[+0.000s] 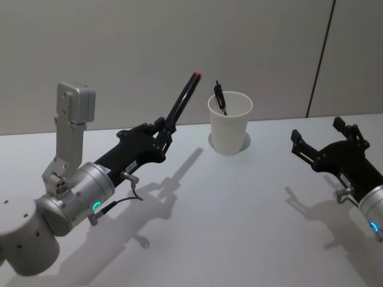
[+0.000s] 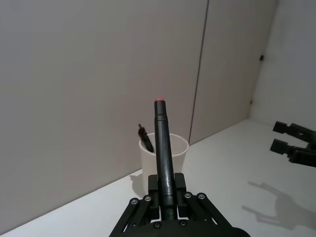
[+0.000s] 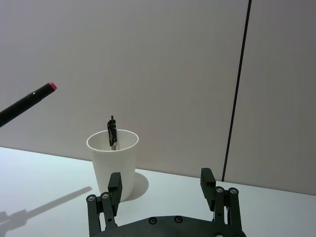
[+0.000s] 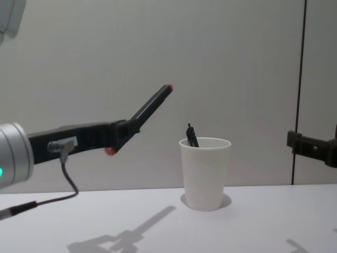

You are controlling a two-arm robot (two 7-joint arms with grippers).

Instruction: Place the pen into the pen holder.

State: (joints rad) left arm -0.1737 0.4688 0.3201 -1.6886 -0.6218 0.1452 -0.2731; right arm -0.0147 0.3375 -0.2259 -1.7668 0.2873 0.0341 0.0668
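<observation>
Matt paper pen holder [image 1: 230, 131], glossy blk plastic pen [image 1: 184, 98], smooth matt table [image 1: 251, 215]

Only the top end of a second pen [image 1: 219, 95] clears the pen holder [image 1: 230, 128]; its barrel is hidden behind the cup wall. The held pen [image 3: 27, 101] is cut off by the right wrist view's edge.

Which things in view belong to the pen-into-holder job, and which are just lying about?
Belongs to the job: pen, clamped in the left gripper and raised; pen holder, a white paper cup.

Just there: second black pen standing in the cup; right gripper, open, idle on the right; table.
</observation>
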